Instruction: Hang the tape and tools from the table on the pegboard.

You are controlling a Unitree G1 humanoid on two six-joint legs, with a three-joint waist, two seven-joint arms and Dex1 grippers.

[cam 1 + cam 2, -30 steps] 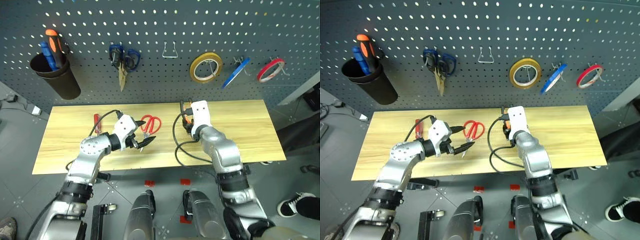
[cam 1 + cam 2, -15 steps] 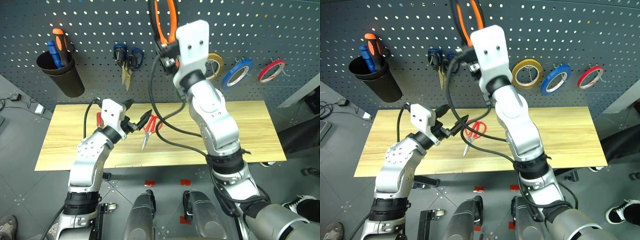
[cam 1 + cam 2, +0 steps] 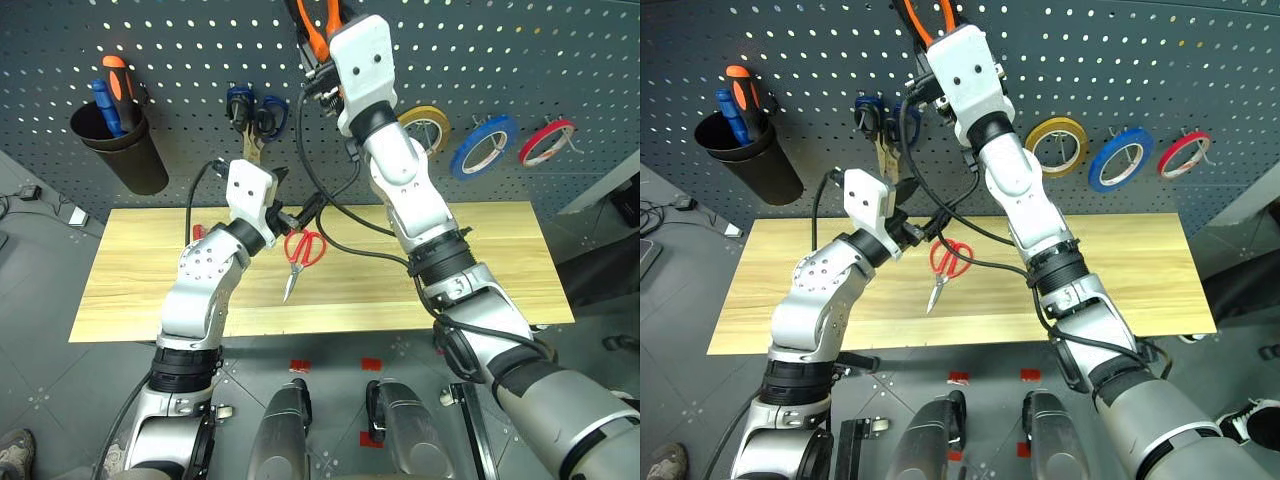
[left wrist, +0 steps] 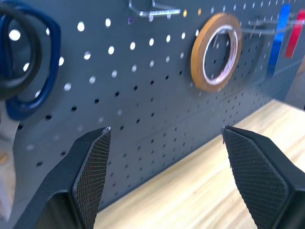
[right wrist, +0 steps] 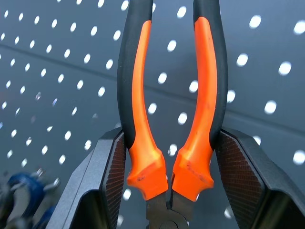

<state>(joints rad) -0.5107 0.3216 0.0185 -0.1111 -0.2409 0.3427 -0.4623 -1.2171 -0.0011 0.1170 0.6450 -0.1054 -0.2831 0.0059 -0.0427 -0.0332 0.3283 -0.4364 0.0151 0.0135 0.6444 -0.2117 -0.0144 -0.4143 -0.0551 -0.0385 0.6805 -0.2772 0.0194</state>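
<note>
Head views: the blue tape (image 3: 481, 146) already hangs on the pegboard (image 3: 560, 50); the red-handled scissors (image 3: 302, 252) and screwdriver (image 3: 196, 233) lie mid-tabletop (image 3: 480, 270), still to hang. The right gripper (image 3: 322, 45) lifts the pliers (image 3: 318, 15) against the board.

Left wrist view: the left gripper (image 4: 164, 138) has jaws spread, empty.

Right wrist view: jaws pinch the pliers' handles near the pivot.

orange-black pliers (image 5: 171, 109), grey perforated pegboard (image 3: 560, 50)

Black round cup (image 3: 120, 150) holding orange and blue screwdrivers (image 3: 112, 92); blue-handled scissors (image 3: 252, 115); yellow tape roll (image 3: 1055, 144); red tape roll (image 3: 1183, 152).
</note>
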